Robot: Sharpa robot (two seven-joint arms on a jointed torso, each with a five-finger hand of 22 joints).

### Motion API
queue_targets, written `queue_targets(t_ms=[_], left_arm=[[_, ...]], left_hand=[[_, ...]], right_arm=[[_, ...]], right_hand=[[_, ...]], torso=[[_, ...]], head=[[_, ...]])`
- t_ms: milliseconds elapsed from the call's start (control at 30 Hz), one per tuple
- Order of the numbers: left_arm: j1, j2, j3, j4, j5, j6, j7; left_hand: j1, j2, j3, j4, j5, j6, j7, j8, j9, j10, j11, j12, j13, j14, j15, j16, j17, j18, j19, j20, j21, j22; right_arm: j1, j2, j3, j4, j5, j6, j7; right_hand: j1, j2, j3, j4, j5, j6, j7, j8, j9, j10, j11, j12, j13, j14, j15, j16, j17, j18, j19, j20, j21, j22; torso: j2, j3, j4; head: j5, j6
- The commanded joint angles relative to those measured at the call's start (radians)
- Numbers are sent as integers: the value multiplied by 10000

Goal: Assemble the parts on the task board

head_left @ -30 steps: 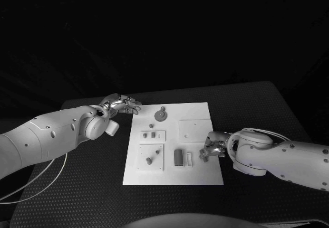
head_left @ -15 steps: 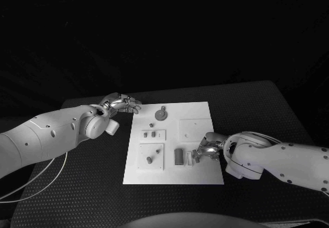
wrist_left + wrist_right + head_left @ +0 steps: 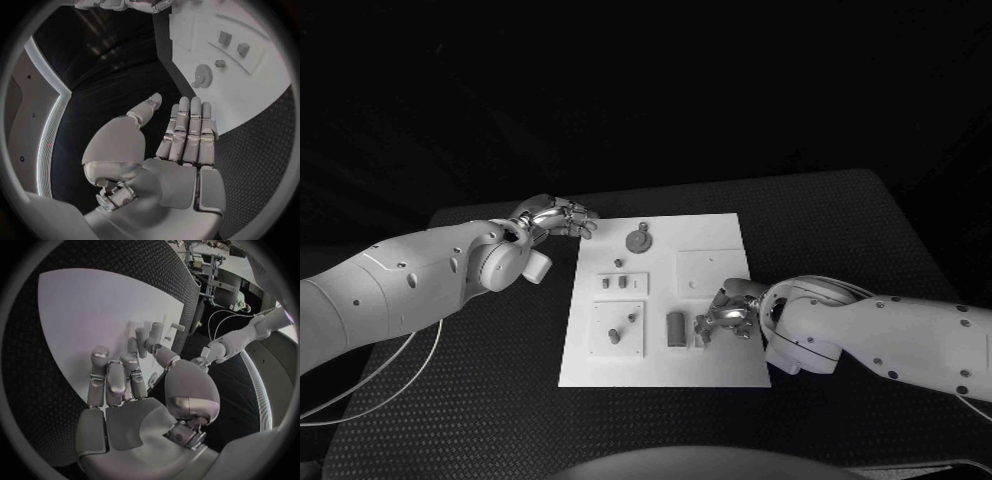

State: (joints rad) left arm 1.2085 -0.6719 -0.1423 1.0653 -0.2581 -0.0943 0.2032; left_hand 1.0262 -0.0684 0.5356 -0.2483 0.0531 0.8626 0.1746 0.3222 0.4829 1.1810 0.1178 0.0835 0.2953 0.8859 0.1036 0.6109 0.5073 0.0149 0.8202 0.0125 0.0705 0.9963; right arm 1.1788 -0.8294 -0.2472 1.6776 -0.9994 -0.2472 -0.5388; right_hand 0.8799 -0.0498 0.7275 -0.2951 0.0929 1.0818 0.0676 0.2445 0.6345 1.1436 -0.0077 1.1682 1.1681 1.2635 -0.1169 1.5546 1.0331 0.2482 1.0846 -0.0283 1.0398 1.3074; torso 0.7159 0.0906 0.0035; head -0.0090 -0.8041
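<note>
No legible writing. Task board (image 3: 718, 240) mid-table, parts (image 3: 676, 329) on it. Right hand (image 3: 730, 318) over board's near-right area, fingers closed on a small dark part. Left hand (image 3: 557, 218) off board's far-left corner, released, fingers extended.

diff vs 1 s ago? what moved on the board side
The right hand has slid leftward over the task board, from the board's right edge to just beside the upright parts in the lower middle. It holds a small dark part between thumb and fingers. The left hand stayed open off the board's upper left corner, and the round part and the other parts have not moved.
</note>
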Motion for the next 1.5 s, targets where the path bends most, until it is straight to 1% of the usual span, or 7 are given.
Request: queue_targets(t_ms=[33, 633, 833, 1100, 1367, 1433, 1500], left_arm=[[6, 11, 5, 19, 38, 99, 130], [6, 20, 6, 18, 38, 98, 120], [6, 16, 6, 16, 37, 110, 117], [6, 20, 6, 15, 37, 113, 112], [6, 28, 6, 8, 37, 116, 104], [6, 27, 6, 8, 37, 117, 103], [6, 27, 6, 5, 37, 115, 100]], left_hand=[[-1, -16, -3, 10, -14, -5, -10, 63, -11, -65, -6, -59, -8, 57, 47, -55, 13, -149, -17, 42, -9, -16], [-8, -19, -9, 13, -14, -8, -8, 62, -14, -68, -5, -60, -9, 58, 48, -66, 27, -149, -19, 43, -8, -16], [-10, -18, -10, 14, -14, -10, -6, 61, -15, -70, -4, -62, -9, 59, 48, -69, 31, -149, -19, 43, -8, -16], [-15, -19, -13, 17, -14, -6, -5, 64, -14, -69, -5, -60, -9, 58, 49, -76, 37, -149, -21, 44, -9, -16], [-17, -20, -15, 18, -14, -6, -4, 64, -15, -70, -4, -61, -9, 56, 50, -82, 42, -149, -24, 45, -10, -17], [-17, -21, -15, 18, -14, -6, -4, 63, -15, -70, -4, -61, -9, 56, 50, -83, 44, -149, -24, 45, -10, -17], [-17, -20, -15, 18, -14, -6, -4, 63, -15, -71, -4, -61, -9, 56, 50, -84, 45, -149, -25, 45, -10, -17]], right_arm=[[-33, 35, -6, -36, 215, 344, 15], [-72, 108, -6, -189, 150, 434, -18], [-96, 141, -6, -260, 146, 392, 14], [-102, 155, -6, -261, 201, 517, 38], [-105, 155, -6, -260, 261, 595, 121], [-105, 157, -6, -275, 295, 651, 135], [-105, 158, -6, -274, 301, 695, 139]], right_hand=[[492, 433, 50, 9, 19, -134, 185, 37, -4, 219, -153, 18, -8, 26, -13, 22, -2, 136, 28, -33, 48, 146], [423, 406, 43, 14, 18, -158, 193, 33, -17, 199, -146, 1, -18, 9, -15, 11, -32, 136, 23, -31, 33, 135], [144, 292, 0, 58, 19, -156, 201, 45, -48, 128, -135, -68, -70, -19, -8, -10, -87, 136, 44, -7, -2, 104], [-421, -203, 83, 355, 25, -171, 222, 34, -158, 42, -115, -184, -169, -47, 2, -47, -179, 136, 138, -6, -85, 35], [-739, -837, 239, 1017, 21, -194, 232, 47, -248, 15, -105, -201, -177, -109, 7, -73, -279, 136, 176, -30, -144, 16], [-773, -932, 260, 1140, 15, -204, 235, 51, -262, 6, -102, -203, -176, -125, 7, -76, -301, 136, 177, -35, -150, 19], [-849, -1138, 276, 1318, 15, -224, 240, 52, -281, -10, -96, -208, -176, -154, 9, -84, -338, 136, 174, -38, -159, 24]], torso=[[-3, -1, 6], [-1, 4, -1], [-1, 6, -6], [1, 5, -6], [-2, 3, -5], [-2, 3, -5], [-1, 0, -5]], head=[[28, -25], [55, -55], [66, -59], [67, -75], [72, -89], [72, -89], [73, -91]])
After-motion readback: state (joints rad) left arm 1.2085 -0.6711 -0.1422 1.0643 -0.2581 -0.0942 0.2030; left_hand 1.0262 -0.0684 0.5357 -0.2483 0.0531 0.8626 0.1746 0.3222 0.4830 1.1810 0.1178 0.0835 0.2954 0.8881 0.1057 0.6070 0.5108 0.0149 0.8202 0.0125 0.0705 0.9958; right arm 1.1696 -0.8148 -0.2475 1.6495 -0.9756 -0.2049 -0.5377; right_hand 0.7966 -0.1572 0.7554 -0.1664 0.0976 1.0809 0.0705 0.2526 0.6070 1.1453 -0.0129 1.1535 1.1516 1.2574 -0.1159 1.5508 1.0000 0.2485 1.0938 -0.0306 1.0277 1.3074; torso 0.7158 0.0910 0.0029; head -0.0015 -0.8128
